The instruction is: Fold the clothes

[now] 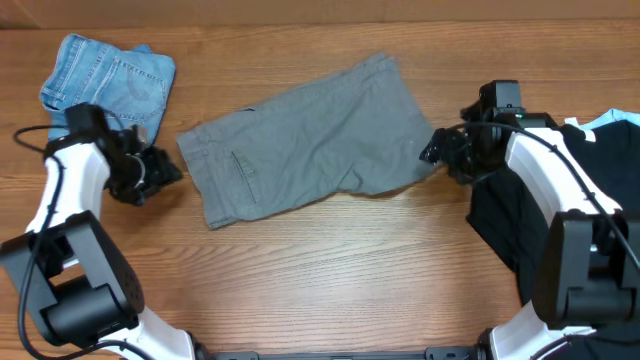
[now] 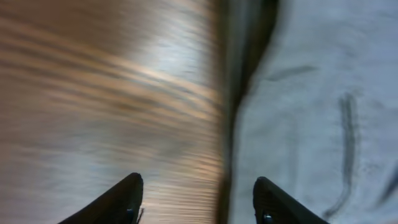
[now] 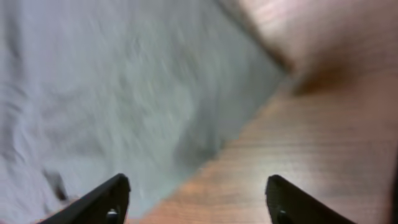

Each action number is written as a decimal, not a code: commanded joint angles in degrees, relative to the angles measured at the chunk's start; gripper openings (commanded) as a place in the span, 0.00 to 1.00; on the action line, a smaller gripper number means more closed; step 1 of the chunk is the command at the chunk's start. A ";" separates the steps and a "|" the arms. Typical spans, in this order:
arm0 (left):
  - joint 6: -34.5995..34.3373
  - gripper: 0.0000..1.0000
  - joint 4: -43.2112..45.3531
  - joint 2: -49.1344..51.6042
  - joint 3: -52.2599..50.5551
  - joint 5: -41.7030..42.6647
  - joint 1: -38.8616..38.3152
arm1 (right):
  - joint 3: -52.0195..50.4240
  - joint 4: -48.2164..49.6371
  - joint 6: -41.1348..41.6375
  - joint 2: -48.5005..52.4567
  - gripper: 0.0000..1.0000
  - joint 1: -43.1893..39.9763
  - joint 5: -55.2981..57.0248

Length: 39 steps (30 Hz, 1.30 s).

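**A:** Where are the shorts (image 1: 310,140)?

**B:** Flat in the middle of the surface (image 1: 330,280), waistband toward the left arm, leg hems toward the right.

**A:** And the jaws?

**B:** The left jaws are parted, gripping nothing, just beside the waistband. The right jaws are parted and empty at the hem corner.

**A:** Anything else?

**B:** A denim garment (image 1: 110,80) far left, a black T-shirt (image 1: 610,170) far right.
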 commanded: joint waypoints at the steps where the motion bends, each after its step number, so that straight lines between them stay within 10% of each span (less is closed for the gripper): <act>1: 2.58 0.62 -0.09 0.44 0.52 1.79 -3.37 | -2.29 4.66 6.71 2.45 0.67 0.04 -0.37; 13: 2.58 0.68 -0.17 0.44 0.52 0.63 -7.78 | -3.87 17.38 15.47 9.42 0.57 0.42 -2.69; 19: 2.60 0.72 -0.59 0.44 0.50 -0.07 -8.83 | -3.82 16.37 14.78 9.42 0.04 0.96 -5.07; 36: 5.18 0.79 -2.05 0.44 -0.50 4.81 -10.45 | -3.69 -20.79 15.17 -2.75 0.08 1.14 13.81; 39: 9.46 0.43 -2.54 0.44 -0.50 15.78 -11.52 | -3.69 -19.98 13.79 -2.75 0.37 1.11 14.01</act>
